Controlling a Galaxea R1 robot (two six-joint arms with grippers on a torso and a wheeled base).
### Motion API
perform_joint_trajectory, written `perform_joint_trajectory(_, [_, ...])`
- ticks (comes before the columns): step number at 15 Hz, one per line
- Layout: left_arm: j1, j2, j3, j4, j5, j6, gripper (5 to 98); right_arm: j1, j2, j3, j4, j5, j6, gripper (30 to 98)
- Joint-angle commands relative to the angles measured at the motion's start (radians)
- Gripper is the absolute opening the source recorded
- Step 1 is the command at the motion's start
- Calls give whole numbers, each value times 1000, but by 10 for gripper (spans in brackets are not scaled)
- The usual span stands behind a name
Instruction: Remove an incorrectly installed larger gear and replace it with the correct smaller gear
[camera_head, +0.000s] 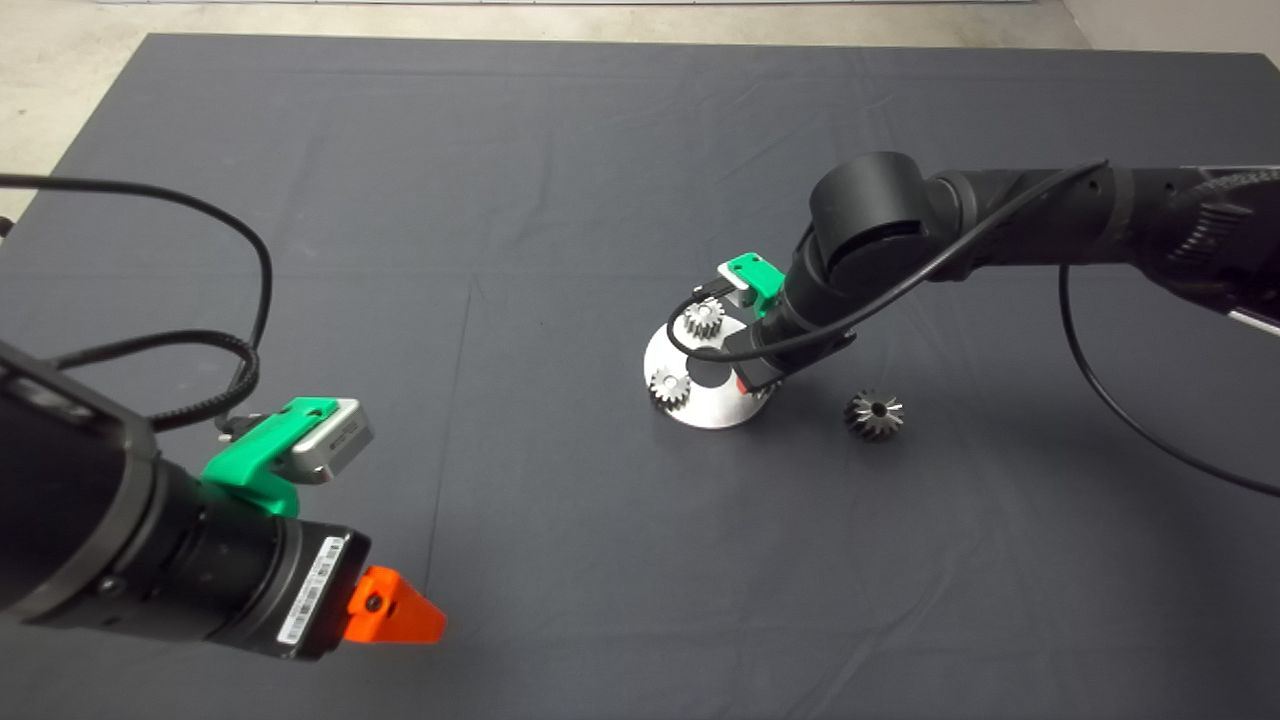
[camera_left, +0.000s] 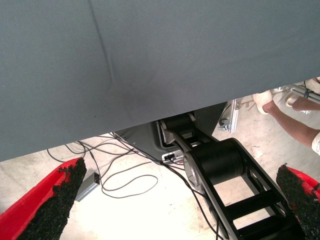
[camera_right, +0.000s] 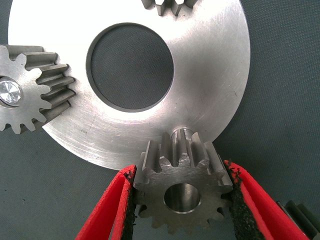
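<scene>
The right gripper (camera_right: 182, 192) is clamped on the smaller gear (camera_right: 181, 191), its two red fingers (camera_right: 107, 210) pressing black pads against opposite tooth tips, and it holds the gear above a short steel post (camera_right: 183, 135) at the edge of the round steel plate (camera_right: 210, 80). In the head view this gripper (camera_head: 752, 383) is mostly hidden beneath its own arm, over the plate's (camera_head: 705, 410) right side. The larger gear (camera_head: 874, 414) lies on the dark mat (camera_head: 560, 200), just beside the plate to its right and clear of it, so the removal appears complete and seating the replacement remains. The smaller gear is solid machined metal: judged rigid, dense for its size and smooth enough to slip, so a grip across the tooth crests, as here, seems soundest, leaving the centre hole free for the post. Its teeth are short and straight; the larger gear's body flares like a cone with long slanted teeth. Two brighter spur gears (camera_head: 704, 318) (camera_head: 670, 387) stand on the plate, whose brushed face shows fine circular scratches around a wide central opening (camera_right: 130, 66). No meshing with neighbouring teeth should demand rotation as the gear descends. The left gripper (camera_head: 395, 612) waits at the mat's lower left with its fingers (camera_left: 52, 202) spread apart and holding nothing; its wrist view shows cables and a person's leg (camera_left: 295, 127) on the floor beyond.
</scene>
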Motion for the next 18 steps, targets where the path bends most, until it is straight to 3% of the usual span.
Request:
perform_joint_trajectory(1, [-7,2,13,-17,4,-1,981,23,-5,15,-32,-63,8,413])
perform_joint_trajectory(14, [-7,2,13,-16,2,-1,981,25,-41,27,-58,-61,13,412])
perform_joint_trajectory(18, [-6,2,13,-18,2,-3,981,21,-37,27,-61,-49,11,413])
